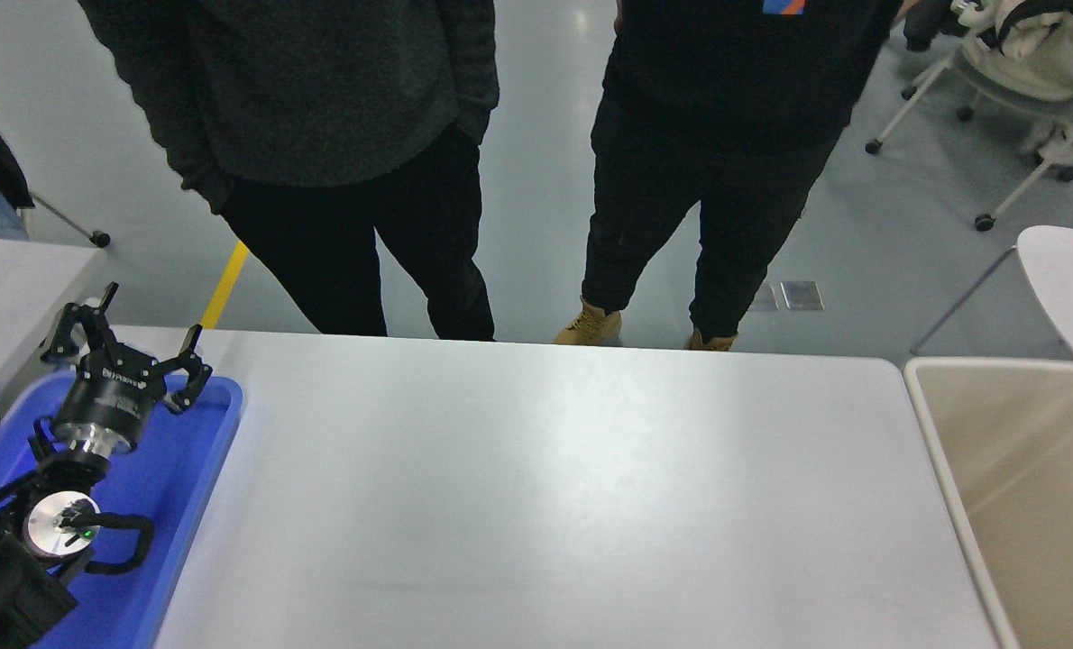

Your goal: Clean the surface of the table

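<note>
The table surface (554, 487) is a wide matte white top with rounded corners, and nothing lies on its bare middle. My left gripper (151, 316) is parked at the lower left above the blue tray, fingers spread open with nothing between them. The right arm is out of view.
A blue tray (203, 469) lies on the table's left end under the left arm. A beige bin (1014, 487) stands against the right end. Two people in dark clothes stand at the far edge. Rolling chairs are at the upper right.
</note>
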Available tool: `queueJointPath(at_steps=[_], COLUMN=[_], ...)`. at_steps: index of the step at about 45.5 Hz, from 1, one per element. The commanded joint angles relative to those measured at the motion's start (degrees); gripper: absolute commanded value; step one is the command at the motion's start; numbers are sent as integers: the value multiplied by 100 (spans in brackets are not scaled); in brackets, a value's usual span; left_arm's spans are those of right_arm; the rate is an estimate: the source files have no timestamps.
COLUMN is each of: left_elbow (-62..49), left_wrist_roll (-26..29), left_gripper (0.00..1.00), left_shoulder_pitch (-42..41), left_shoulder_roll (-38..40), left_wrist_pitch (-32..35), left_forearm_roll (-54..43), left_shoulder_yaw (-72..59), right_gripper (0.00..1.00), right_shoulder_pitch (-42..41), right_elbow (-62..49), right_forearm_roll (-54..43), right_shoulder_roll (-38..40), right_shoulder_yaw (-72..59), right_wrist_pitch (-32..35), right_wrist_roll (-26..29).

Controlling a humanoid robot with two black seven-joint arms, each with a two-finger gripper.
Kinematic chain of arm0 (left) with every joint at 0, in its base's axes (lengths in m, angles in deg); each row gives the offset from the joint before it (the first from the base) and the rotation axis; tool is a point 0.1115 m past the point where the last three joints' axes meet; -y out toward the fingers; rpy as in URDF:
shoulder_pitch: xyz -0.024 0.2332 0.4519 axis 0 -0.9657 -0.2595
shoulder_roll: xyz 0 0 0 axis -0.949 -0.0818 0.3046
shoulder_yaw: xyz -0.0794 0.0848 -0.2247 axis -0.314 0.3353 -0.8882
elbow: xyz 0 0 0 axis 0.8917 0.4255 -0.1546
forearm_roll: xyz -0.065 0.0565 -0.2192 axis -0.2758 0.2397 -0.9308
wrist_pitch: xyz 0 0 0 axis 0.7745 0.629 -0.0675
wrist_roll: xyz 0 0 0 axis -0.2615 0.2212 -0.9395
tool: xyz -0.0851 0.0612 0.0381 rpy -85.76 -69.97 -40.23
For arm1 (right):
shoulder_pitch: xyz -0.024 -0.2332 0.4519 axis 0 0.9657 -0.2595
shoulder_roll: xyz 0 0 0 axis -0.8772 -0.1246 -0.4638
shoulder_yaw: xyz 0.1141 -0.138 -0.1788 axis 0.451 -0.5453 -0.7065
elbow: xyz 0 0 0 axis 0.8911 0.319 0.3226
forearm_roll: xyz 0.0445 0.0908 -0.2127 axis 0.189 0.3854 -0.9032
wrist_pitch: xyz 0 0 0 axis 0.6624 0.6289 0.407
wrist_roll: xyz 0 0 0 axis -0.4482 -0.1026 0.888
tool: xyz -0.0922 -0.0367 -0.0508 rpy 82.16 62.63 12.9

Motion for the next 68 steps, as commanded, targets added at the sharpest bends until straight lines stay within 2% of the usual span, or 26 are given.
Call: queueJointPath(at_steps=[1,16,17,18,19,20,21,33,46,49,58,68], left_elbow=[-3,6,-3,6,-3,6,-3,6,6,6,6,6], left_wrist_roll=[0,0,0,0,0,0,0,0,0,0,0,0], left_gripper=[100,100,100,100,100,100,100,100,100,100,100,100], left_shoulder_pitch=[0,0,0,0,0,0,0,0,0,0,0,0], left_shoulder_roll=[0,0,0,0,0,0,0,0,0,0,0,0], left_wrist_pitch=[0,0,0,0,0,0,0,0,0,0,0,0], left_forearm_roll=[0,0,0,0,0,0,0,0,0,0,0,0], left_shoulder_yaw=[0,0,0,0,0,8,0,8,8,8,8,8], right_gripper=[0,0,3,32,70,98,100,100,100,100,100,100], right_shoulder_pitch=[457,563,563,563,554,545,510,220,123,88,184,272], right_elbow=[-747,-739,-739,-730,-730,-739,-686,-537,166,665,3205,4077], right_forearm_roll=[860,1168,1177,1194,1212,1221,1255,2459,2539,2731,3663,4735], right_shoulder_roll=[-885,-1061,-1061,-1044,-1043,-1043,-1043,-772,-297,-147,679,372], right_shoulder_yaw=[10,10,10,10,10,80,115,107,431,1089,3243,4255], right_wrist_pitch=[-249,-373,-373,-373,-390,-416,-460,-777,-777,-768,-733,-724], right_wrist_roll=[158,361,361,352,361,352,335,308,273,238,247,246])
